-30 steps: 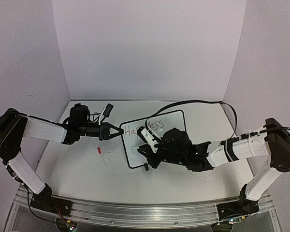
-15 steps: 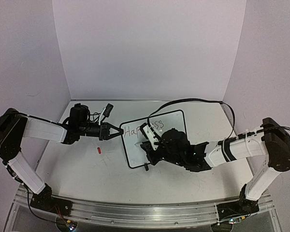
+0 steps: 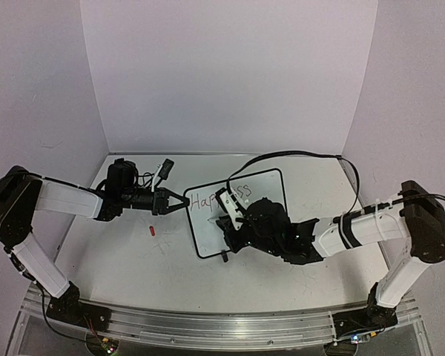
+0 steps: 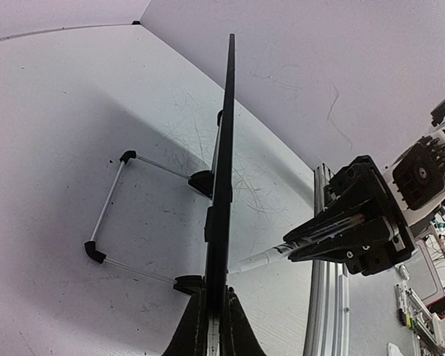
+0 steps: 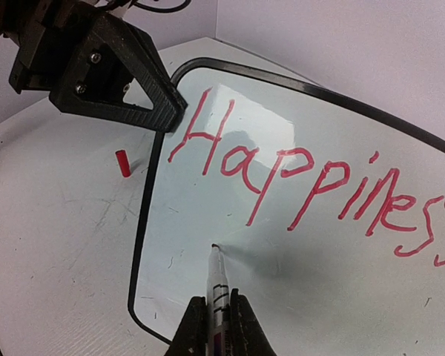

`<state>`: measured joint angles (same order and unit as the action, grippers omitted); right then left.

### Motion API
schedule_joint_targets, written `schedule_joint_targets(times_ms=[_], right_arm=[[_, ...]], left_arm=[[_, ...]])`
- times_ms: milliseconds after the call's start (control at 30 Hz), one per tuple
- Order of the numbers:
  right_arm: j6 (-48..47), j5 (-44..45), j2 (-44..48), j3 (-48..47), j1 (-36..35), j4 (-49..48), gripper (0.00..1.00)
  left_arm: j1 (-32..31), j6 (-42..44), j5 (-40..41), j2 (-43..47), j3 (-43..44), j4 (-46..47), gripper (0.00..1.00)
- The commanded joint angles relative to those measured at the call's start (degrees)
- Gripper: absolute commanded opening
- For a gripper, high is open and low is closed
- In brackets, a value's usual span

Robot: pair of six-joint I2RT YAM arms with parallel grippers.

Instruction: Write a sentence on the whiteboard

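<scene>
Near the middle of the table, the whiteboard is propped on its wire stand. Its left edge is clamped by the left end effector, apparently to steady it under writing pressure. A marker is gripped tightly in the right end effector, and its tip is set against the board below the "H", seemingly to begin a second line. Only "Happiness" is written, in thin red slanting letters on glossy white.
</scene>
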<state>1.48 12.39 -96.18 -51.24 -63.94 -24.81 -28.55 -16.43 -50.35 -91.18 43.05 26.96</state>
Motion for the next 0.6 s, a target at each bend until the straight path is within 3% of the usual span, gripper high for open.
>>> schedule_joint_targets(times_ms=[0, 567], right_arm=[[0.15, 0.83, -1.45, -2.91, 0.12, -2.37, 0.00], [1.63, -2.85, -2.04, -2.30, 0.08, -1.08, 0.00]], left_arm=[[-0.28, 1.31, -0.97, -0.55, 1.34, -1.48, 0.00], [-0.32, 1.31, -1.02, -0.63, 1.48, -1.50, 0.00]])
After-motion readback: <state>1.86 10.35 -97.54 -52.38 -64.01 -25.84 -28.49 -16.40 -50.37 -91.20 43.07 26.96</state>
